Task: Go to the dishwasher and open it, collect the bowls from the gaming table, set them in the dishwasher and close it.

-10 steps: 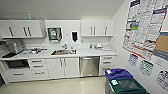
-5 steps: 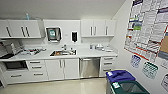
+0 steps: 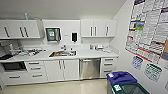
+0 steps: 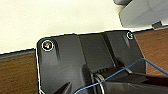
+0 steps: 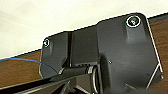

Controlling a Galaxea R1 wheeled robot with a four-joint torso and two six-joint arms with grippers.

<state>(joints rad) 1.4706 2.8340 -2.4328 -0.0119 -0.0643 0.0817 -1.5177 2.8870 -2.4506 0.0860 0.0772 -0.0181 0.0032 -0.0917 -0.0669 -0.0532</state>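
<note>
White kitchenette is faced; dishwasher point(image 3: 90, 68) is seen shut at twelve o'clock under the bench point(image 3: 85, 53); hand states cannot be told.

Stainless-steel dishwasher front point(image 3: 90, 68): brushed, dull sheen. Flanking it, smooth white cabinet doors and drawers point(image 3: 61, 70) with metal bar handles. Above it, glossy white countertop point(image 3: 85, 53) holding a metal sink basin point(image 3: 62, 53). Near the dishwasher, pale floor point(image 3: 62, 87), polished. Blue plastic bin lid point(image 3: 121, 77), matt.
</note>
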